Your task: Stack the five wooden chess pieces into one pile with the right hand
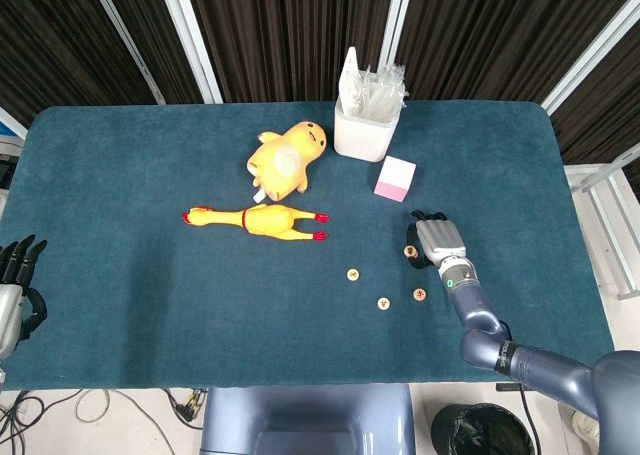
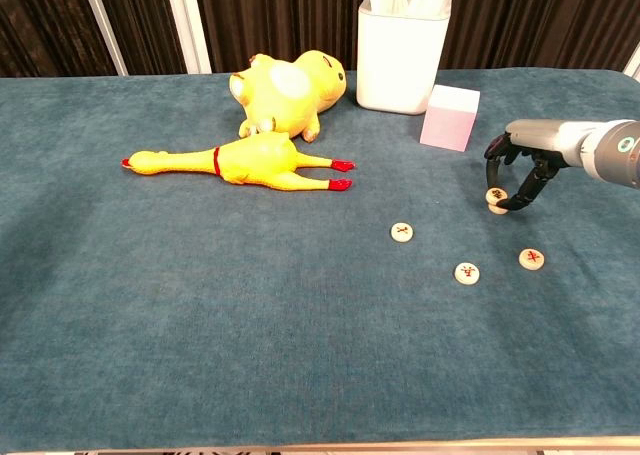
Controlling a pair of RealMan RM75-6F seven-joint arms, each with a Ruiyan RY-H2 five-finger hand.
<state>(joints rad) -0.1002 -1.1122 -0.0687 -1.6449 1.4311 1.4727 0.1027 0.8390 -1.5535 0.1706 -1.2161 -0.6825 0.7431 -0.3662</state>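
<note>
Two hands show. At the far left edge of the head view the left hand hovers over the table's front left part, its dark fingers upright and spread with nothing in them; the chest view does not show it.

On the teal, felt-like cloth of the table lies a glossy rubber chicken, long and thin, with red feet pointing right. Just behind it a plush yellow toy sprawls, soft and rounded. Further right stands a white rectangular tub stuffed with clear plastic-wrapped items, and beside it a smooth pale pink cube.

Three loose chess pieces, flat pale wooden discs with red characters on top, lie apart on the cloth in front of the cube.

The right hand reaches in from the right edge on a grey metallic forearm, palm down, dark fingers curled downward. Its fingertips pinch one chess piece, on top of another that lies on the cloth just behind the loose three.
</note>
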